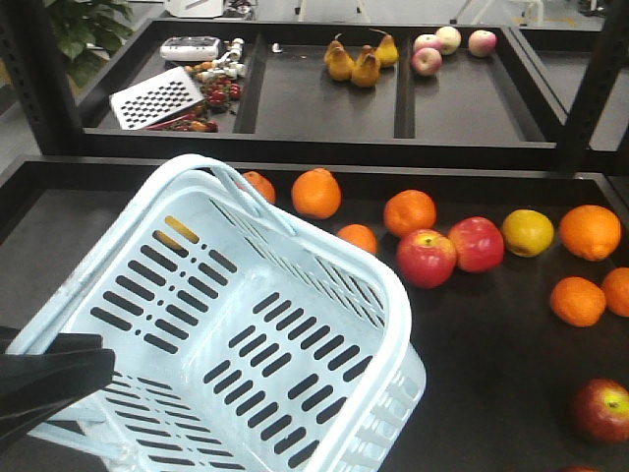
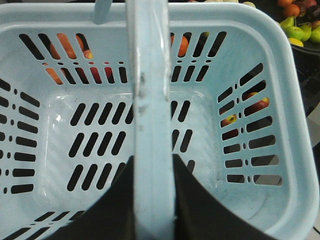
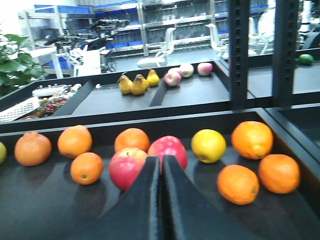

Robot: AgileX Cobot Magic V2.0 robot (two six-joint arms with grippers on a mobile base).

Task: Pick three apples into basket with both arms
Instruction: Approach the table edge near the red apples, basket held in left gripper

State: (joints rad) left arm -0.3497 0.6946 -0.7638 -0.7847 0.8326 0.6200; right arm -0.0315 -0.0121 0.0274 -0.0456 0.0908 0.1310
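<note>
Basket part-hiding two oranges, edge apple cropped

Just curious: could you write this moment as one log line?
left claw: shut on basket handle | basket: empty | right claw: shut, holding nothing, facing apples

Lighting's bright and even, coming from overhead: soft highlights on top of the oranges and faint shadows right under them on the dark tray. The basket looks a bit washed out in the left wrist view, and its handle, close to the lens, is soft. Right wrist view is slightly blurry all over, blown out white top left, and the right gripper is out of focus.
</note>
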